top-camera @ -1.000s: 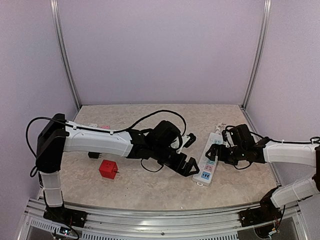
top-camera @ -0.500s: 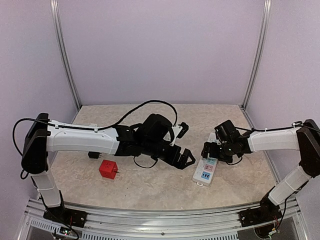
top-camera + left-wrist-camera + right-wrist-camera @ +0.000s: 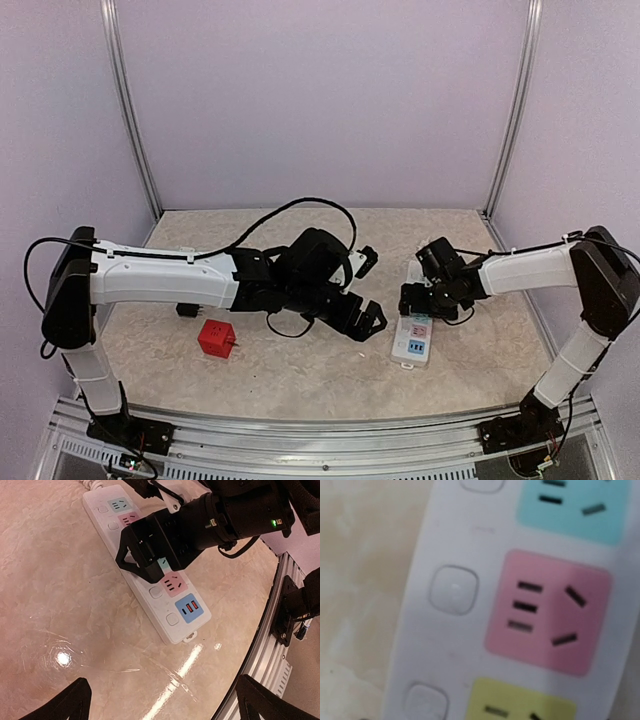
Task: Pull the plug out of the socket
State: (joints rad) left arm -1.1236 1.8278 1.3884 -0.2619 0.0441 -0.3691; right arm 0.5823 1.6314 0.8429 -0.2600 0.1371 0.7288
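- Socket [image 3: 412,338]: white strip lying flat on the marbled table [image 3: 300,380], right of centre. Outlet faces are blue, pink and green, each with a white square button beside it; the near end face has two red ports. A faint mark by one button is too blurred to read.
- Right gripper [image 3: 414,300]: black, down over the strip's middle; fingers wide open; whether they are starting to close cannot be told.
- Left gripper [image 3: 371,290]: just left of the strip, fingers spread wide, holding nothing.
- Red cube [image 3: 215,338]: on the table, well to the left.

Left arm [image 3: 160,280], right arm [image 3: 525,268]: white shells, black joints. Black cable [image 3: 300,203] loops 12 o'clock off left wrist. Green LED [image 3: 273,522] on right wrist. Left gripper [image 3: 163,679] black.
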